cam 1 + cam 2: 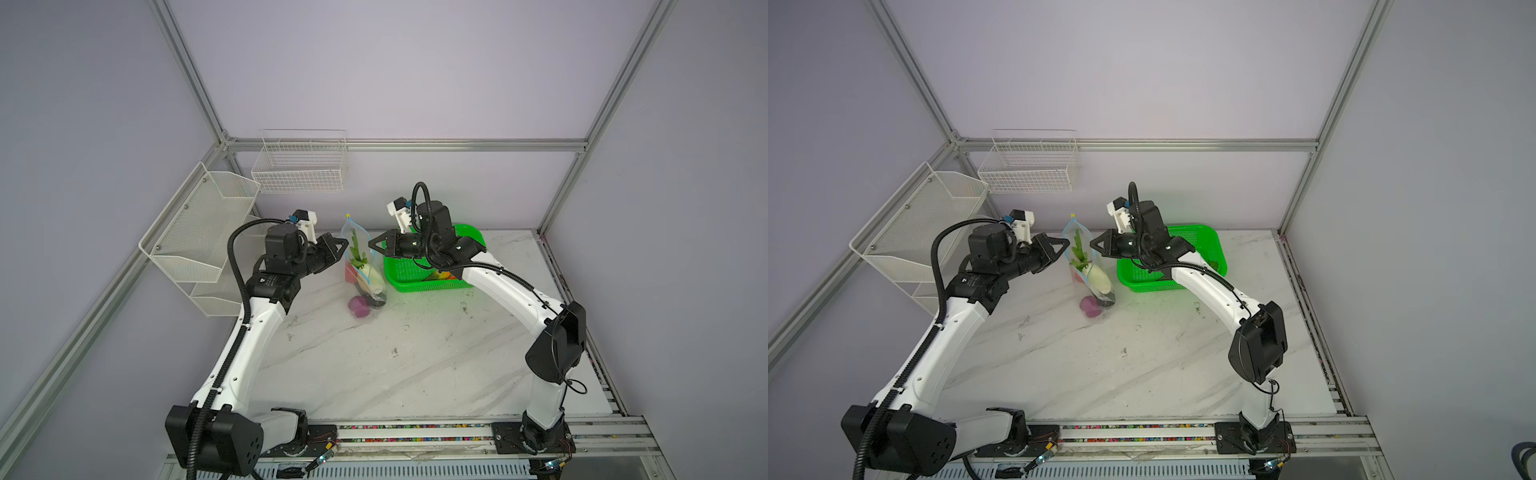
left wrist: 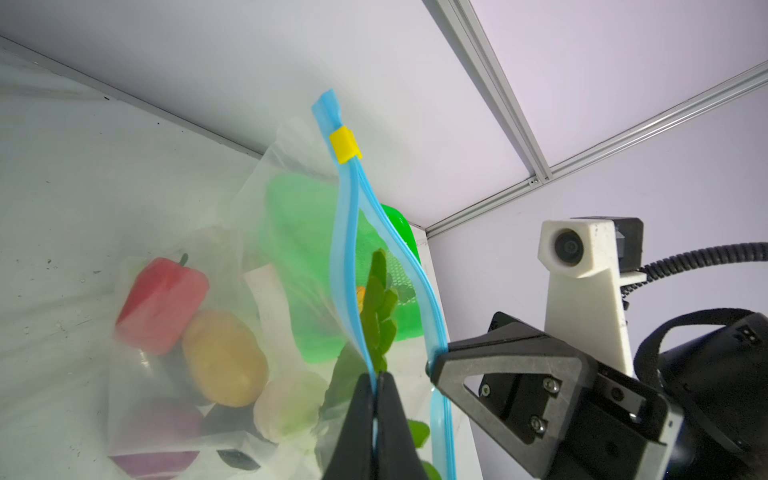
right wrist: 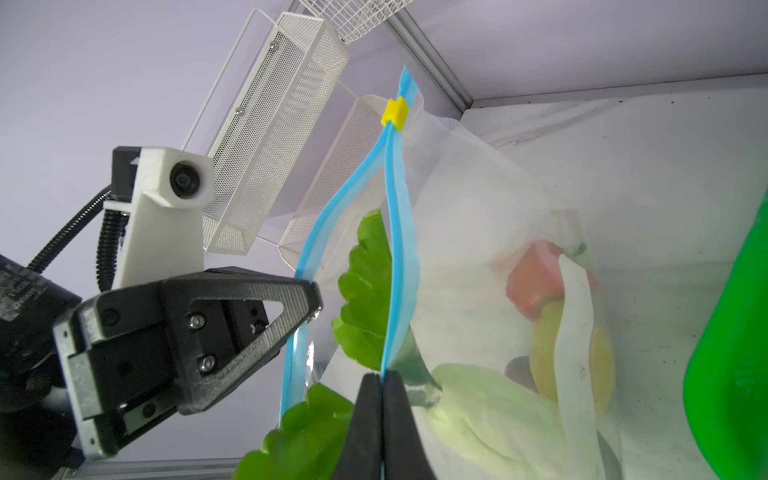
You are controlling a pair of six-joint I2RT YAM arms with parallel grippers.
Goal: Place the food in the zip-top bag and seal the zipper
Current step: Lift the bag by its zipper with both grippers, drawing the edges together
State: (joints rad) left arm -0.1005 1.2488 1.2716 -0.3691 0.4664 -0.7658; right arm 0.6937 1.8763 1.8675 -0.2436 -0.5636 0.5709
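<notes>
Both top views: left claw [image 1: 346, 245], right claw [image 1: 370, 246] tight on opposite zipper [image 1: 348, 219] edges

Your work surface is a white tabletop with grey marble veining [image 1: 415, 365], scuffed with small dark marks across its middle. Two things sit directly on it, both toward the far edge. A clear crinkly plastic zip-top bag [image 1: 365, 291] stands upright with only its filled bottom end touching the top. Just beside it, toward the right arm's side, is a bright green perforated plastic basket [image 1: 415, 286].

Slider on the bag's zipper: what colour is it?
The slider is yellow, clearest in the left wrist view.
</notes>
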